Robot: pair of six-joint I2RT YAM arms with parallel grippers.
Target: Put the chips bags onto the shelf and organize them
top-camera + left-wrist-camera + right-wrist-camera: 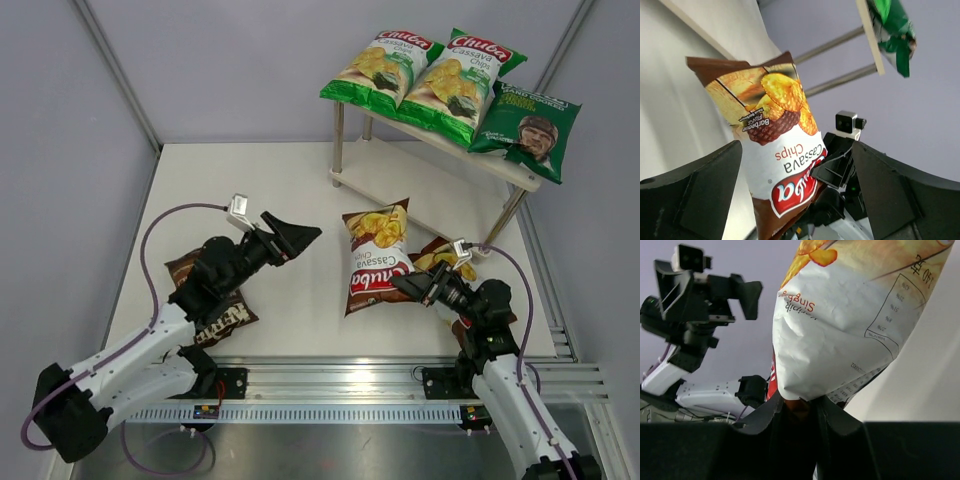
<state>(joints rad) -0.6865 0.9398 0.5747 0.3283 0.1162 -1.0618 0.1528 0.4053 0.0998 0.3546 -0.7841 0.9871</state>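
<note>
Top external view: left gripper (pixel 298 238) hangs over the table (pixel 280 170), jaws spread and empty, with a dark brown bag (pixel 222 318) beneath its arm. Right gripper (pixel 401 284) pinches the lower edge of 1 brown-red Chuba bag (pixel 375 250); a 2nd brown-red bag (pixel 432 256) lies just beside. Farther back, the shelf (pixel 520 170) carries on its top board the left green Chuba bag (pixel 378 68), the right green Chuba bag (pixel 462 85) and 1 portrait bag (pixel 530 130).

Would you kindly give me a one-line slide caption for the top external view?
Right claw grips a brown-red Chuba bag by one end; three bags fill the top board of the shelf.
</note>
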